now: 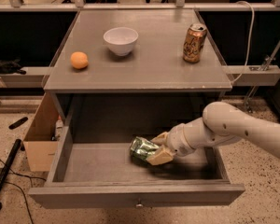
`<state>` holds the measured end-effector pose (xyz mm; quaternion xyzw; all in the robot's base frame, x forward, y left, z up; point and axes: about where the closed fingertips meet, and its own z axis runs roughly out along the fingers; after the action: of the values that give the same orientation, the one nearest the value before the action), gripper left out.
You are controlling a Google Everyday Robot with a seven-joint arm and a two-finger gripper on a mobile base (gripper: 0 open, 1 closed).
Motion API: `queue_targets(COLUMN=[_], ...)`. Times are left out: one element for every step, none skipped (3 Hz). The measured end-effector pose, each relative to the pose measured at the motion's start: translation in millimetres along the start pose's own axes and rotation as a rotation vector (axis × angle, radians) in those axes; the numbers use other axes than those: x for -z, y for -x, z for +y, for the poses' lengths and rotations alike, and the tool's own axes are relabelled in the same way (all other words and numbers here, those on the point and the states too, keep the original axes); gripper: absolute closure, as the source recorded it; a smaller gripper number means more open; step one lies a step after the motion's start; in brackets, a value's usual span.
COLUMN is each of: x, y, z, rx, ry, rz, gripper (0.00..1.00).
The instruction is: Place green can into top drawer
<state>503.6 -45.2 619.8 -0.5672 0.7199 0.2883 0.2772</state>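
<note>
Inside the top drawer (130,196), tool (157,148) releases green can (141,148).

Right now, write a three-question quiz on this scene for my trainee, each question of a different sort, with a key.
1. True or false: the tool is shut on the green can inside the open top drawer.
2. Which thing stands between the orange and the gold-brown can on the cabinet top? A. white bowl B. mug C. plate
3. How many things stand on the cabinet top?
Key: 1 false; 2 A; 3 three.
</note>
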Motion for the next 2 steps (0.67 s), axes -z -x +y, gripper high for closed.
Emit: queue_targets(x=[0.0, -0.1], y=[0.0, 0.0], z=[0.0, 0.0], rx=[0.0, 0.0], ry=[0.0, 0.0], rz=[0.0, 0.0], gripper=[0.62, 0.39])
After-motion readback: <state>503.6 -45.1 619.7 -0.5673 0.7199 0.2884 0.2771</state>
